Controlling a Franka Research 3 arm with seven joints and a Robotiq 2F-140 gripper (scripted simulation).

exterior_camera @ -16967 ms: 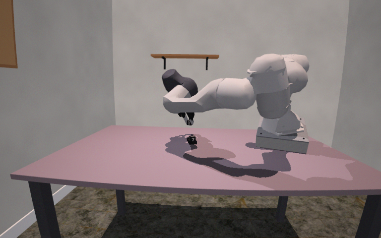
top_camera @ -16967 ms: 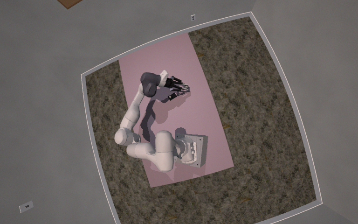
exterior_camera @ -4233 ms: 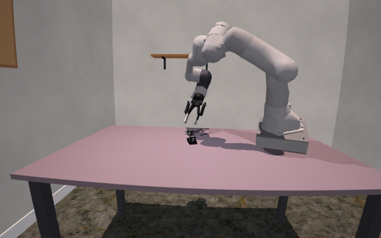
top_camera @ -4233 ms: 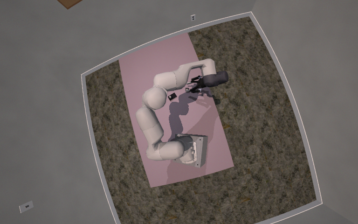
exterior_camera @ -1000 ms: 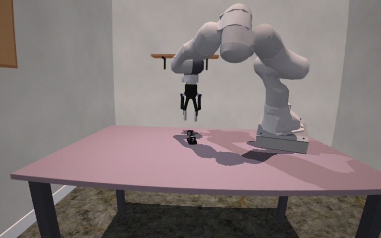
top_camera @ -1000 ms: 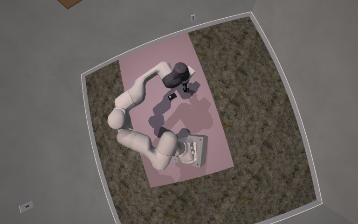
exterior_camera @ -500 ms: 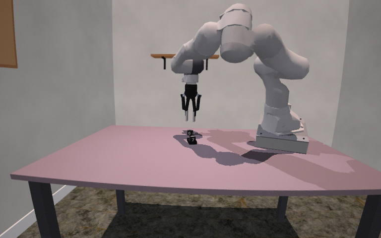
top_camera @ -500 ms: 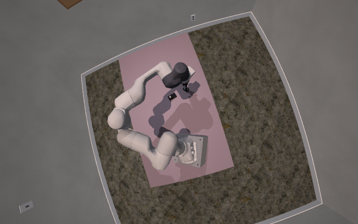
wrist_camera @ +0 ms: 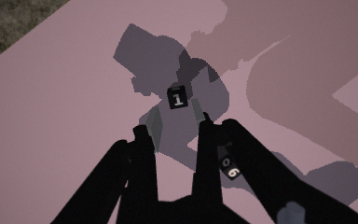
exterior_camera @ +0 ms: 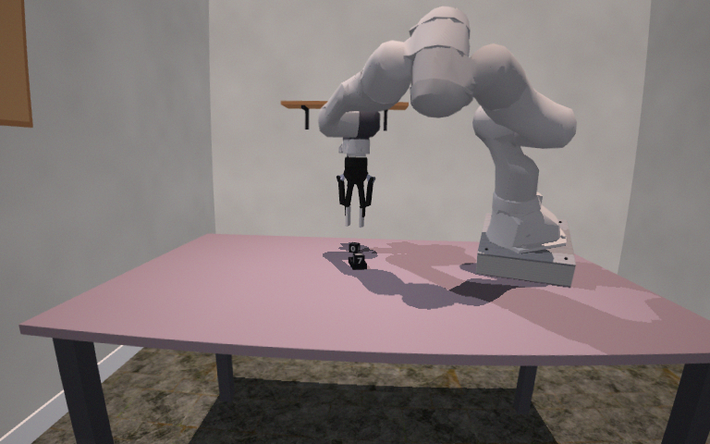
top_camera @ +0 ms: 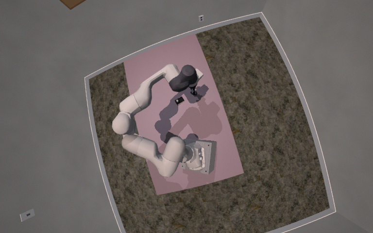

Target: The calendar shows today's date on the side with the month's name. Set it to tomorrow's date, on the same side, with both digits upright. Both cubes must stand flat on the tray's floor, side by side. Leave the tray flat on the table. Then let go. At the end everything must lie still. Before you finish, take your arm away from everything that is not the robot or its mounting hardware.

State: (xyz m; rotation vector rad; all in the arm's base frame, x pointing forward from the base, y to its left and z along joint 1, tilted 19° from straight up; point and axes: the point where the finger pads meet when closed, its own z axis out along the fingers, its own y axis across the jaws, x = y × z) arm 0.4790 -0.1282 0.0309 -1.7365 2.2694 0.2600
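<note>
A small black cube (wrist_camera: 177, 98) with a white 1 on its top lies alone on the pink table, straight below my gripper (wrist_camera: 176, 112). In the exterior view this cube (exterior_camera: 353, 248) shows a 0 on its side. My gripper (exterior_camera: 354, 222) hangs well above it, its fingers a narrow gap apart with nothing between them. The dark calendar tray (top_camera: 179, 100) stands beside the loose cube. It holds a second cube (wrist_camera: 229, 169) with a 6 on top, partly hidden behind my right finger; its front shows a 7 (exterior_camera: 358, 262). I cannot see the month's name.
The robot base (exterior_camera: 525, 257) stands on the right of the table. The arm's shadow falls across the cubes. A wooden shelf (exterior_camera: 314, 104) hangs on the back wall.
</note>
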